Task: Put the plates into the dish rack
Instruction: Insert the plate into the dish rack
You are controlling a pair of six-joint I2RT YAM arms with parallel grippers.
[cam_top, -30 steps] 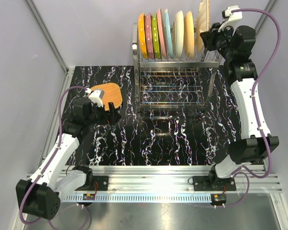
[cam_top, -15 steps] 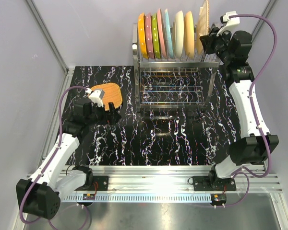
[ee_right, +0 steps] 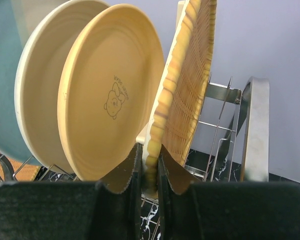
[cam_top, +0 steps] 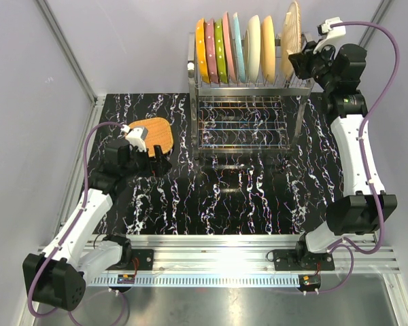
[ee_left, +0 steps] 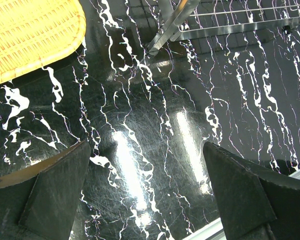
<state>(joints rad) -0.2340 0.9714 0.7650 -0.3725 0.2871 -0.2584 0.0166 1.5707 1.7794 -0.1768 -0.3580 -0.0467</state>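
The steel dish rack [cam_top: 241, 109] stands at the back with several plates upright in its upper tier: orange [cam_top: 201, 49], pink [cam_top: 211, 51], lime-green [cam_top: 220, 53], light blue [cam_top: 238, 47], cream [cam_top: 253, 46] and tan [cam_top: 268, 49]. My right gripper [cam_top: 300, 60] is shut on the rim of a woven tan plate [cam_top: 292, 30], held upright at the rack's right end, beside the tan plate [ee_right: 110, 95]. The right wrist view shows the fingers [ee_right: 135, 170] pinching the woven rim [ee_right: 187, 85]. My left gripper [cam_top: 154, 163] is open and empty over the table. A second woven plate [cam_top: 153, 132] lies flat just behind it.
The rack's lower tier [cam_top: 241, 132] holds nothing. The rack's tubular frame [ee_right: 257, 130] stands right of the held plate. In the left wrist view the woven plate [ee_left: 30, 35] is at top left and a rack leg [ee_left: 172, 22] at the top. Grey walls enclose the black marbled table [cam_top: 245, 197].
My right gripper has shifted a little to the right with the woven plate, which now shows more of its face. The left arm has not moved.
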